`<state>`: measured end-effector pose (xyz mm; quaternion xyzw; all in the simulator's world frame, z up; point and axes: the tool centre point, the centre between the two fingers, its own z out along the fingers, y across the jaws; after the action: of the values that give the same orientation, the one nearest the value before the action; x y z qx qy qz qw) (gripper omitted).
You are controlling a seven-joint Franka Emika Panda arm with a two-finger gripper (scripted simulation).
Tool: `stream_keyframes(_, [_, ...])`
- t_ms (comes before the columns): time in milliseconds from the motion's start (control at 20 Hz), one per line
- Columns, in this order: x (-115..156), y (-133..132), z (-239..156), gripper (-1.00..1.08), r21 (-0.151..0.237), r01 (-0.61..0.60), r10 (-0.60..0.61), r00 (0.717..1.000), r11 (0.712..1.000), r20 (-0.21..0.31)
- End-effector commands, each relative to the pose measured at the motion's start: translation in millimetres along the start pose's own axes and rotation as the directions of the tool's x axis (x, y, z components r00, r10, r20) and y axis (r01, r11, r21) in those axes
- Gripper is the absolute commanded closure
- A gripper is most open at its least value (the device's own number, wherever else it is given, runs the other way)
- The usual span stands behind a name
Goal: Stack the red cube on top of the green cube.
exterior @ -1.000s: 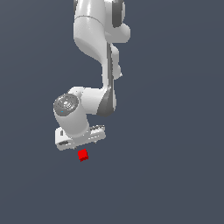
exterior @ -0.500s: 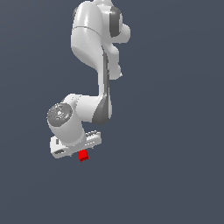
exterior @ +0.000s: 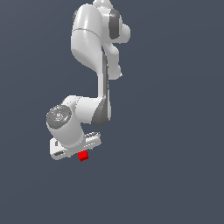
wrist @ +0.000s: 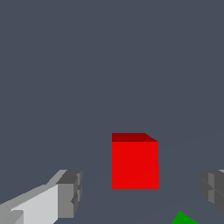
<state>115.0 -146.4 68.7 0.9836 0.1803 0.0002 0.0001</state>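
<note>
1. Red cube (exterior: 83, 155) rests on the dark grey surface (exterior: 175, 131), just under the lower edge of the tool (exterior: 75, 148) in the exterior view; part of it is covered by the white hand.
2. In the wrist view the red cube (wrist: 134, 162) sits between the two fingers, with a clear gap of bare surface on each side, so neither finger touches it.
3. The tool (wrist: 142, 192) stands wide: one grey-tipped finger (wrist: 70, 193) is far to one side and the other finger's tip shows only at the frame edge.
4. A corner of the green cube (wrist: 183, 218) appears at the edge of the wrist view, near the red cube but apart from it. In the exterior view the green cube cannot be made out.
5. Against the picture from a second ago, the arm has bent further down and toward the exterior view's left. The wrist now sits lower, and the tool has closed the gap to the cube.
6. A second ago the whole red cube showed below the tool. Half a second ago it was already tucked beneath the hand's edge, much as now.
7. The red cube itself has kept its place on the surface across the three exterior pictures.
</note>
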Motion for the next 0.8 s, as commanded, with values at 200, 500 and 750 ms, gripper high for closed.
stream_keyframes(200, [0, 0, 23, -0.92, 0.000, 0.001, -0.001, 1.000, 1.000, 0.001])
stream_keyframes(500, [-1, -1, 49, -0.92, 0.000, 0.001, -0.001, 1.000, 1.000, 0.000])
stream_keyframes(750, [1, 0, 49, -0.92, 0.000, 0.001, -0.001, 1.000, 1.000, 0.000])
